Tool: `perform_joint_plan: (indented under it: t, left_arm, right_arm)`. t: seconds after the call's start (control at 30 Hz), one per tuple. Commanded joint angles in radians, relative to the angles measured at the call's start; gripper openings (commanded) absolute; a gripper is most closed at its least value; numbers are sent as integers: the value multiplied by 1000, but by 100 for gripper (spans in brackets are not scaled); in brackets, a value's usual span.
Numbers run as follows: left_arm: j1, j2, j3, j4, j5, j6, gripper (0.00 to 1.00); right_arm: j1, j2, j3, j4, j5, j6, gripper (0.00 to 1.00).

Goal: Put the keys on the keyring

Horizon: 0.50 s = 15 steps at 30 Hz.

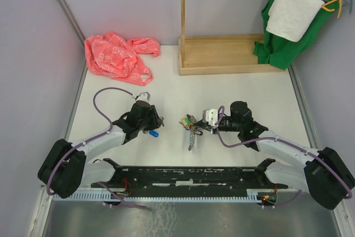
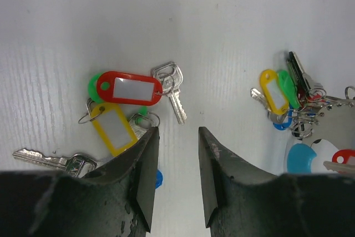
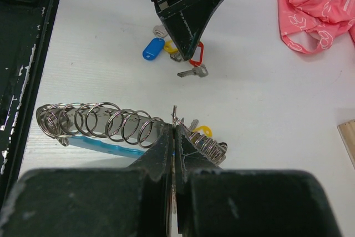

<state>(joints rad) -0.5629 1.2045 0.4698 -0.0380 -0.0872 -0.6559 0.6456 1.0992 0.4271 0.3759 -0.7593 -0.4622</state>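
Left gripper (image 2: 177,132) hovers half-open by the loose red-tagged key (image 2: 130,88); right gripper (image 3: 175,130) pinches the keyring (image 3: 89,123) tight. Closing here, it may snag the neighbouring yellow tag (image 2: 112,127) too.

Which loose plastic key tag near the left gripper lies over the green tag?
The red oblong plastic tag, covering most of the green tag; the yellow tag lies beside it.

The left arm (image 1: 97,140) and the right arm (image 1: 288,147) are built of pale grey links between bulky black joint housings, and a purple cable (image 1: 95,102) loops along each. The right wrist carries a small white camera block (image 1: 211,116). The left pincer (image 2: 177,131) and right pincer (image 3: 175,131) have matte black, wedge-shaped fingers with scuffed edges. The black base plate (image 1: 188,175) shows chipped white patches.
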Motion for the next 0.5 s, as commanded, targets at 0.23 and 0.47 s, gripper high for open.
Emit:
perform_joint_plan:
  t: [0.23,0.47]
  left_arm:
    - [-3,-61,48,-102,-115,-13,45]
    - [-4,57,113,-78,-69,37,43]
  right_arm:
    - [-4,-28,10,43,-2,-17,1]
    - [-3,-21,10,44,-4,-18,1]
